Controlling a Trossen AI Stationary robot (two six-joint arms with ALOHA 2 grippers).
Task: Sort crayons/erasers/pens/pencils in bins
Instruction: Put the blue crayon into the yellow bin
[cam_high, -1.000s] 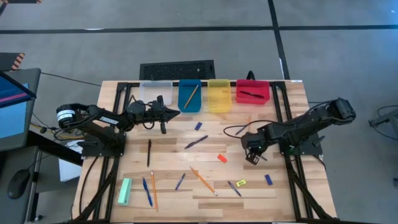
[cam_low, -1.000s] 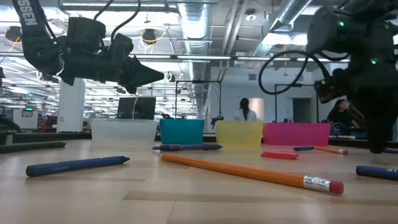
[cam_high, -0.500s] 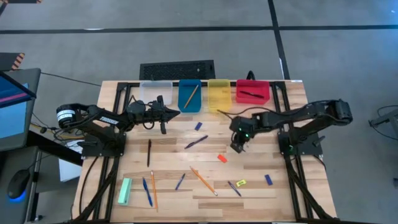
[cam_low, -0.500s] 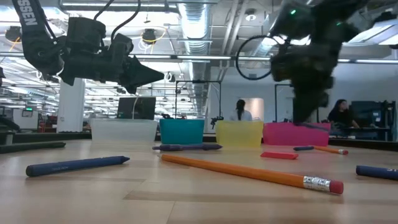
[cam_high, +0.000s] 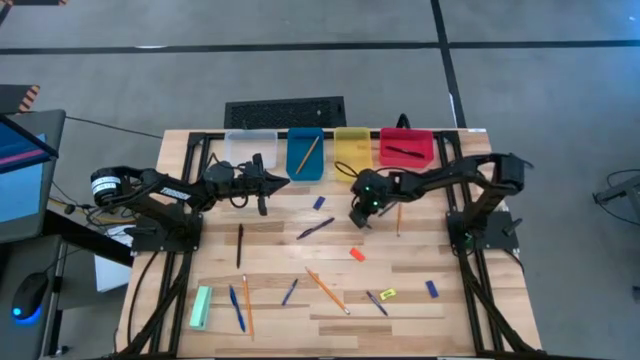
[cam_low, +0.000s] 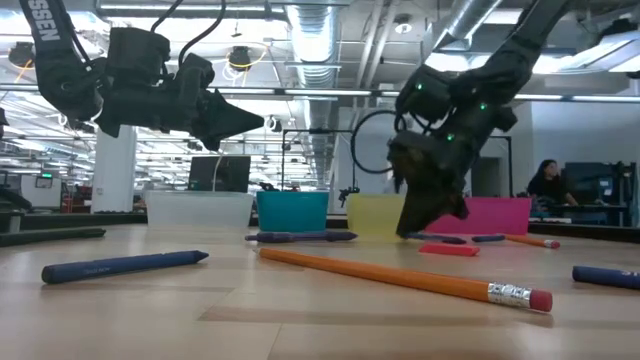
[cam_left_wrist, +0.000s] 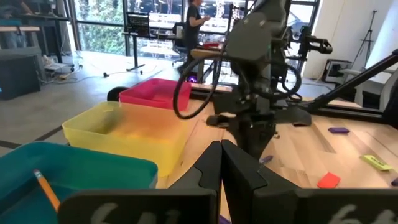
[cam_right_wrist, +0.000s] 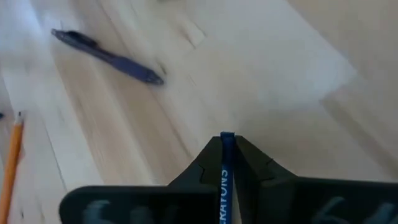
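One slim blue crayon (printed wrapper) pinched in right claw.

Bright even light, blurred right wrist view

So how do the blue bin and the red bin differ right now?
The blue bin holds an orange pencil lying slantwise; the red bin holds a dark pen. The blue bin stands second from the left in the row, close to the shut left gripper; the red bin stands at the row's right end. Both are small tubs of equal size.
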